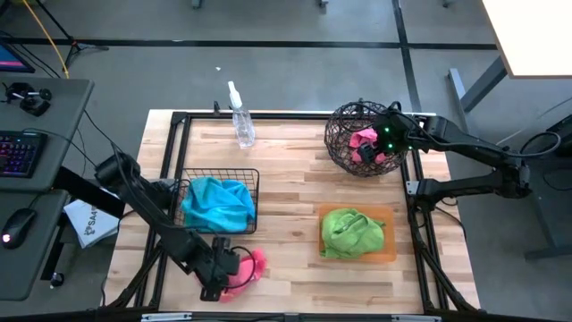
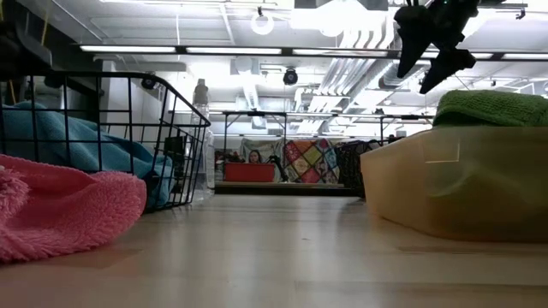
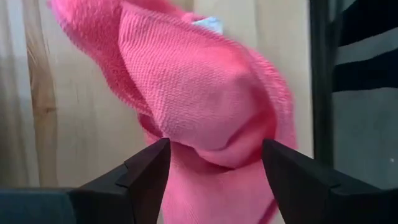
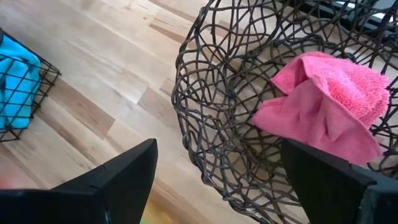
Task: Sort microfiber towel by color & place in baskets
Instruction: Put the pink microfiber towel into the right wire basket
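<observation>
Wooden table [image 1: 286, 170] carries all three containers. Landmark: the square black wire-grid basket [image 1: 255, 192], holding a blue towel [image 1: 216, 204]. Directly beside the basket's front corner, toward the table's near edge, the left gripper [image 1: 234, 268] sits low over a loose pink towel [image 1: 253, 265]; its fingers [image 3: 146, 177] are spread with the towel bunched below them, and whether they press on the cloth cannot be told. Across the table from the basket, the deep orange bin [image 1: 386, 252] holds a green towel [image 1: 351, 233]. Diagonally away from the basket, near the far right corner, the round dark brown woven-wire bowl [image 1: 344, 143] contains a second pink towel [image 1: 365, 141]; the right gripper [image 1: 386, 136] hovers at the bowl's rim, released, fingers wide apart and holding nothing. A clear spray bottle [image 1: 242, 121] stands beyond the basket at the far edge
</observation>
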Robot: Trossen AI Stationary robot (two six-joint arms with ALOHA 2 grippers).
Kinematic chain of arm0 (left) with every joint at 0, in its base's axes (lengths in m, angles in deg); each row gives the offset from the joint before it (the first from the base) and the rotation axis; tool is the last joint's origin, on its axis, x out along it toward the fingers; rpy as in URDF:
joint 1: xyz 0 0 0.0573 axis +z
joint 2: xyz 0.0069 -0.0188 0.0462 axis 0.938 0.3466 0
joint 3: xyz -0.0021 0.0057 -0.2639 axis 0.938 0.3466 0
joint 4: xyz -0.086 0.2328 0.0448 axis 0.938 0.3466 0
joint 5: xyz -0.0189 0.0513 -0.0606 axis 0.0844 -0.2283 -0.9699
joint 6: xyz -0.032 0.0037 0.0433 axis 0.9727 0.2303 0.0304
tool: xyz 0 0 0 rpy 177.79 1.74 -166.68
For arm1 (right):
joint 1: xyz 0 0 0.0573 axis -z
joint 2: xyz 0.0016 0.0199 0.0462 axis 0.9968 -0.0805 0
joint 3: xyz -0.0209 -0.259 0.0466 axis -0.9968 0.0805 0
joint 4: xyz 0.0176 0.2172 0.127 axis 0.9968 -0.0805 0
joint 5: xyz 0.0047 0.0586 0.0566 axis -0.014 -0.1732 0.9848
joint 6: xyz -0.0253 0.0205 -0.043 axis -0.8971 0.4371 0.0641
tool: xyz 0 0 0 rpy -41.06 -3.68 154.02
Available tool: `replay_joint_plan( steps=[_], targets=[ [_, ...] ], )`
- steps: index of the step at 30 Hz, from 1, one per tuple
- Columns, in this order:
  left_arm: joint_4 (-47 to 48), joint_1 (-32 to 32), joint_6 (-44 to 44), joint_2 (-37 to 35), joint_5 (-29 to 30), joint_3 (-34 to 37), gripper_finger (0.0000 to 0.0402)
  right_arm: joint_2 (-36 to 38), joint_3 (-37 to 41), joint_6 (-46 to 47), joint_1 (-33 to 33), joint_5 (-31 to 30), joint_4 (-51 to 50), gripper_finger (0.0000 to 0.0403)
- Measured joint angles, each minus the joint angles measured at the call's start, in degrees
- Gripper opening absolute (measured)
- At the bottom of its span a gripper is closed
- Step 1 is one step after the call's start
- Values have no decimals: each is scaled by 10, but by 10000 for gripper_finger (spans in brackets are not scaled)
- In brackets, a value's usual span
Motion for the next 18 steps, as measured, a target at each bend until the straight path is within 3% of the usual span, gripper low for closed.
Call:
replay_joint_plan(
  steps=[7, 13, 16, 18],
  targets=[
    [-28, 3, -4, 49, -3, 0, 263, 0, 0, -4, 1, -2, -1, 336],
    [-29, 14, 14, 99, -39, -3, 260, 0, 0, -5, 1, -11, -2, 336],
    [-26, 14, 18, 109, -32, -3, 219, 0, 0, -5, 1, -19, -2, 336],
    [-24, 14, 18, 103, -25, -2, 160, 0, 0, -5, 1, -20, -2, 336]
  ],
)
